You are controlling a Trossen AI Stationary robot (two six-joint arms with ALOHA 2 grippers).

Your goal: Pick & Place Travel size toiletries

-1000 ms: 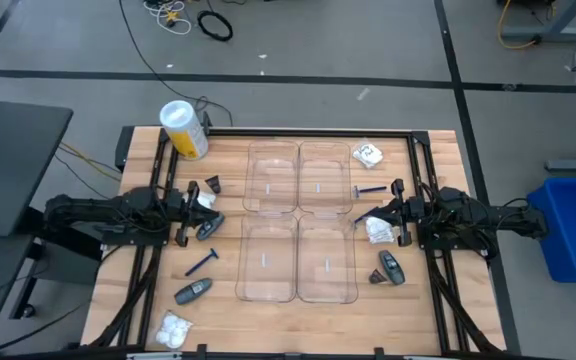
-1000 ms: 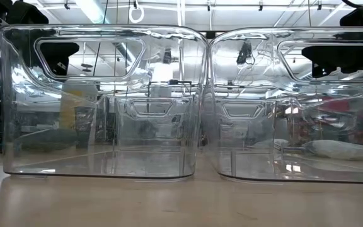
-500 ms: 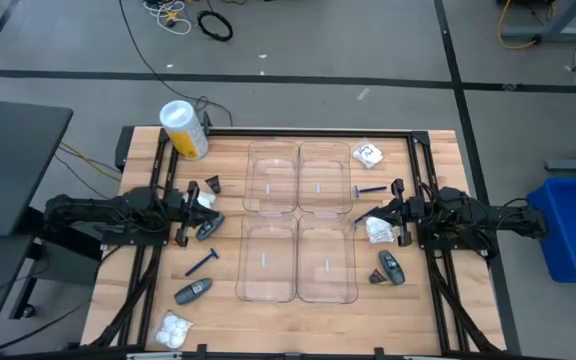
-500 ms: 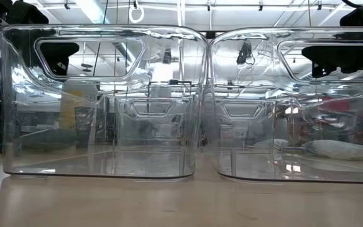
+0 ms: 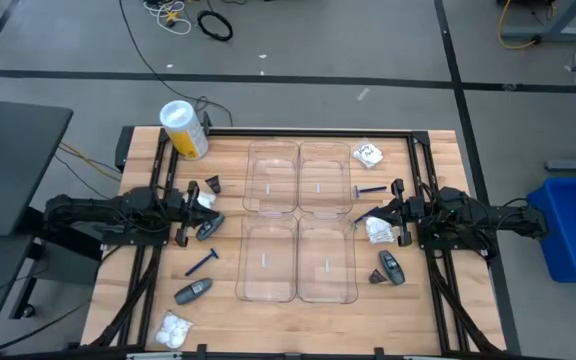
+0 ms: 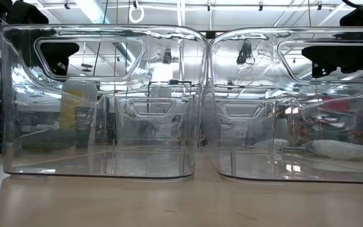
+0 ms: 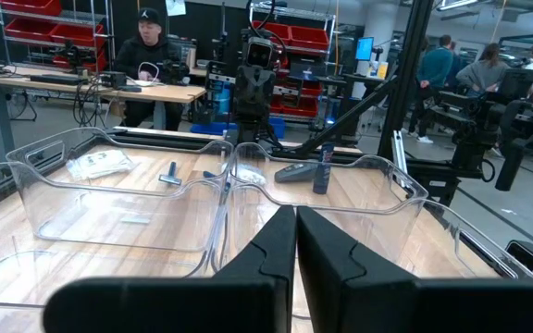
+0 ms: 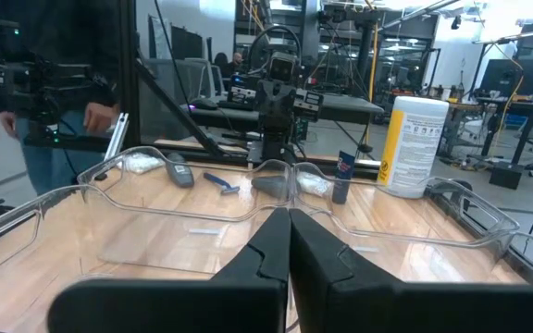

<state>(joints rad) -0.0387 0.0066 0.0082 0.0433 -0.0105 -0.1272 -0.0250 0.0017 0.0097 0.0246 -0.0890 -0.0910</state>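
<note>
Nothing is moving: left gripper [image 5: 186, 213] and right gripper [image 5: 393, 212] are resting at opposite table [image 5: 268, 310] edges, jaws pressed together, toiletries lying unplaced.

Four clear plastic compartment trays [image 5: 300, 220] fill the wooden table's [image 5: 233, 310] middle, walls touching (no lane between). Open strips run down both sides, dotted with small toiletries. A yellow-and-white cylinder [image 5: 184, 130] blocks one far corner.

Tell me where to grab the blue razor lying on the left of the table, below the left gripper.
Probably the razor by mid-handle, from straight above, jaws across its thin width. It lies flat and diagonal on bare wood, clear of the trays. The left gripper, now shut, must open first.
</note>
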